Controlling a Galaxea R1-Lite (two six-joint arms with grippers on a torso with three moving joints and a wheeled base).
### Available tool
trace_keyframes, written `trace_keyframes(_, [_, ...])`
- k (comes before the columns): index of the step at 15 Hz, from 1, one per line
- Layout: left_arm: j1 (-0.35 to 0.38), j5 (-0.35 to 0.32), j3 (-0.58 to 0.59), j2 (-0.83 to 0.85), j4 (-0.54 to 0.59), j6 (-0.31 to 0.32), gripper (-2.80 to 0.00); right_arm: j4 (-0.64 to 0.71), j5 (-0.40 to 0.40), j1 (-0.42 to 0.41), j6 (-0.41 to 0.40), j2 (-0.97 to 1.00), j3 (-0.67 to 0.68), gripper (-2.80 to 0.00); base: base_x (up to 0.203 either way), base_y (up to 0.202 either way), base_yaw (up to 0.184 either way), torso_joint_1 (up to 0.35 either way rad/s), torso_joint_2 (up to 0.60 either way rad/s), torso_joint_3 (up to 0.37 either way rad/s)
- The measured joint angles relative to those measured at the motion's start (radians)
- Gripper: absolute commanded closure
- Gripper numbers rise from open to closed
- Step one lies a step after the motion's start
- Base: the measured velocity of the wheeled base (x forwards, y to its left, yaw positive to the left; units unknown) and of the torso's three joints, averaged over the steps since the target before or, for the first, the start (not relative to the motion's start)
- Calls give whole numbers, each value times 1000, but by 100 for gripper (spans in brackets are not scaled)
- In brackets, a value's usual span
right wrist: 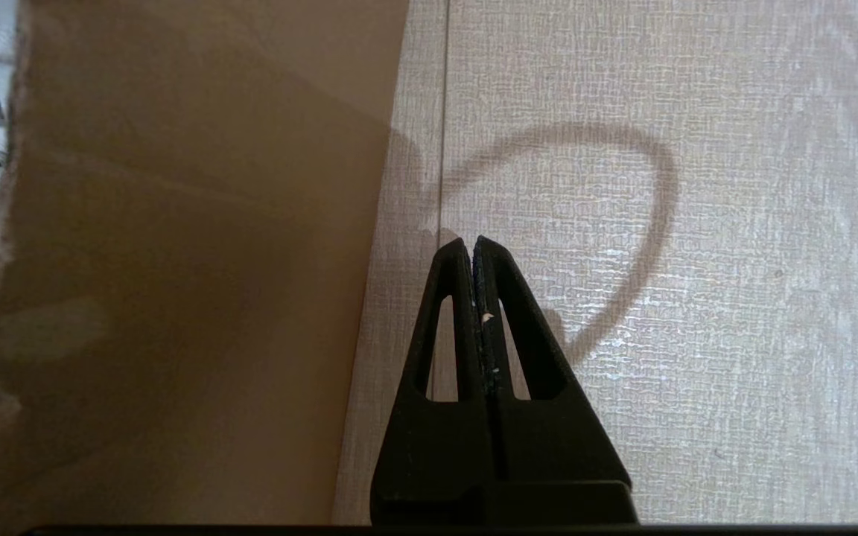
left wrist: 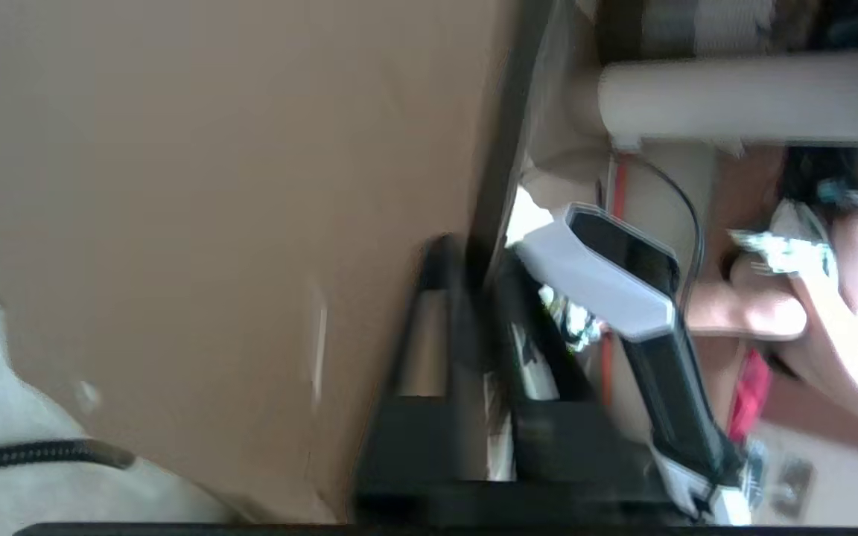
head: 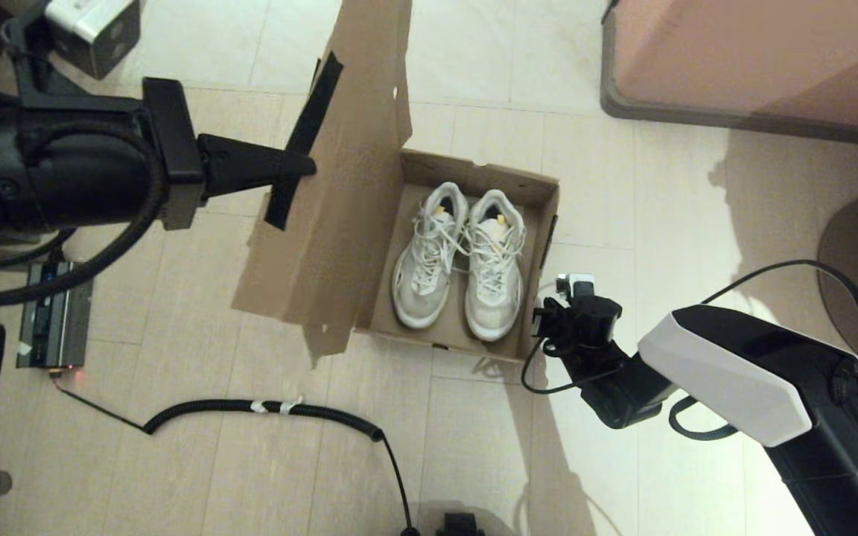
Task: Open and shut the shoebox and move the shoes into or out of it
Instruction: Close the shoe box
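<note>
Gaping brown shoebox (head: 466,246), white shoes (head: 459,257) inside

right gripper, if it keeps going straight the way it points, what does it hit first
Most likely the bare floor: the shut right gripper points down just beside the shoebox outer wall, not at it.

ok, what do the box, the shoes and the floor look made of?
Shoebox: plain brown cardboard, matte, with raw torn-looking edges; dark tape strip on the lid flap. Shoes: off-white, seemingly mesh uppers with woven laces and probably rubber soles. Floor: pale tiles with a fine woven-looking texture, likely vinyl or ceramic.
</note>
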Motion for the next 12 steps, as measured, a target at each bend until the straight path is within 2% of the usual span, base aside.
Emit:
trace_keyframes(4, [-70,-3,9,10,-3,-48,-280,0,0,0,0,-1,3,0,0,0,0,0,0,0])
trace_keyframes(8, [-99,-6,5,78,-28,-66,-280,-1,-5,-7,5,-27,36,0,0,0,0,0,0,0])
trace_keyframes(10, [-113,-8,0,126,-100,-86,-280,-3,-4,-16,14,-67,98,0,0,0,0,0,0,0])
trace_keyframes(12, [-136,-6,-10,176,-205,-140,-280,-4,-25,-45,15,-140,217,0,0,0,0,0,0,0])
